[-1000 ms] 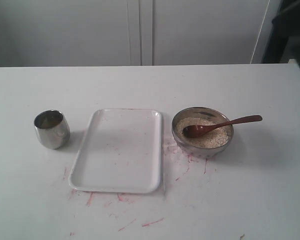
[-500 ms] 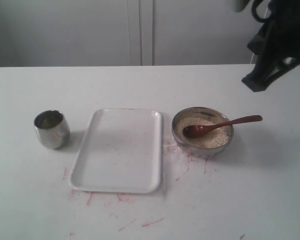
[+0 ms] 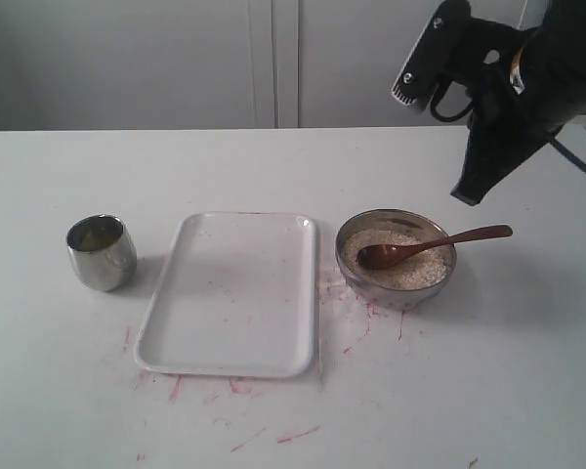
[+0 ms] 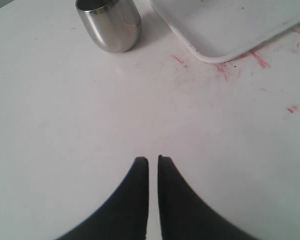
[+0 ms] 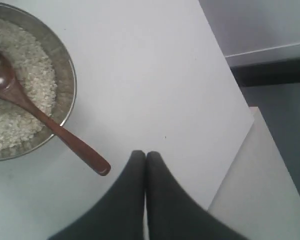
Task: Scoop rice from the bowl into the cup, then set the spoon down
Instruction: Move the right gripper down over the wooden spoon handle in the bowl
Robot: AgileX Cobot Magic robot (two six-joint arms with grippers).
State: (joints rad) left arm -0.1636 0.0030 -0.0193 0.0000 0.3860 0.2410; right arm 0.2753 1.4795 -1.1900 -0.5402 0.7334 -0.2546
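2 empty grippers, left gripper (image 4: 153,161) slightly open and right gripper (image 5: 144,154) pinched together; cup (image 4: 110,25) top and bowl (image 5: 70,85) edge cropped in wrist views.

The black right hand (image 3: 467,193) and its arm have swung in from the upper right corner of the frame, lower and farther left than half a second ago. The tip now shows just above the handle of the dark reddish-brown wooden spoon (image 3: 439,241).

1. Pretty sure it's a robotics lab or test bench.
2. Plain white tabletop (image 3: 527,391), smeared with red scuff marks (image 3: 298,433) near the front.
3. Blank pale panels (image 3: 127,59) run along behind it.
4. A black robot arm (image 3: 542,68) hangs over the right side.
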